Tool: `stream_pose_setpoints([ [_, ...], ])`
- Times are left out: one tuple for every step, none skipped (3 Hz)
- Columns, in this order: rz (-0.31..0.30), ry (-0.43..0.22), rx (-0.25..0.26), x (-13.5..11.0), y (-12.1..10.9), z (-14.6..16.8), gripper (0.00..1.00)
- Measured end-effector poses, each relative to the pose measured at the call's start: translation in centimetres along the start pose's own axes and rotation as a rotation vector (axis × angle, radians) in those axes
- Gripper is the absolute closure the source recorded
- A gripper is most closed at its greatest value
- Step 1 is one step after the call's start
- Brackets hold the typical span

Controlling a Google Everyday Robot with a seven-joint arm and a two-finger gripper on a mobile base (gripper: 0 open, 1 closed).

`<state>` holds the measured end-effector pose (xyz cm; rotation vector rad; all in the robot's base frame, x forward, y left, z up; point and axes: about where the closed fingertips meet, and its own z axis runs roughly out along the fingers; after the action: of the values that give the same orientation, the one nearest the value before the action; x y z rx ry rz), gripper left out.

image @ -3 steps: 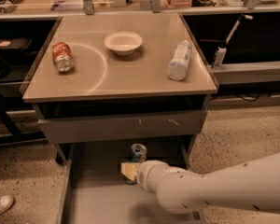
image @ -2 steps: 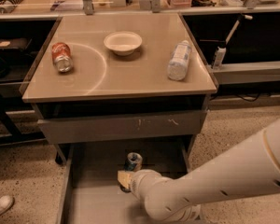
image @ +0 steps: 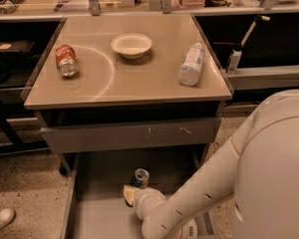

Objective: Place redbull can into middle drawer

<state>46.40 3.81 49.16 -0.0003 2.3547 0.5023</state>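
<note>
Recording the gripper (image: 131, 194) low inside the middle drawer (image: 97, 220), toward its back, at the end of the white arm (image: 199, 195) reaching in from the lower right. Finding the redbull can (image: 140, 177) inside that same drawer, just behind the gripper and touching or nearly touching it, with its silver top tilted slightly toward the camera. Being unable to tell the gripper's state, whether clamped on the can or standing free of it, and marking the grip as undetermined. Being equally unable to confirm the can's base resting on the drawer floor.

Noting the middle drawer pulled well out beneath the table (image: 129, 91), showing a flat grey floor and a thin left wall. Noting the upper drawer (image: 129, 134) above it, pushed in, its grey front carrying pale scuffs right of centre.

Logging three items on the tabletop:
- a soda can (image: 66, 60) lying on its side at the left
- a pale bowl (image: 131, 45) standing upright toward the back centre
- a clear bottle (image: 192, 63) lying on its side at the right

Observing all three well apart from one another. Sighting a white shoe (image: 0, 218) on the speckled floor at the lower left, apart from the drawer.
</note>
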Motion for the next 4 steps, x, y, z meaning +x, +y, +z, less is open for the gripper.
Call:
stream_pose_setpoints([
  [0.03, -0.049, 0.032, 0.6, -1.6, 2.0, 1.0],
  [0.054, -0.092, 0.072, 1.1, -3.9, 3.6, 1.0],
  [0.056, -0.128, 0.115, 1.1, -5.8, 4.8, 1.0],
  [0.049, -0.156, 0.152, 0.7, -7.4, 5.5, 1.0],
])
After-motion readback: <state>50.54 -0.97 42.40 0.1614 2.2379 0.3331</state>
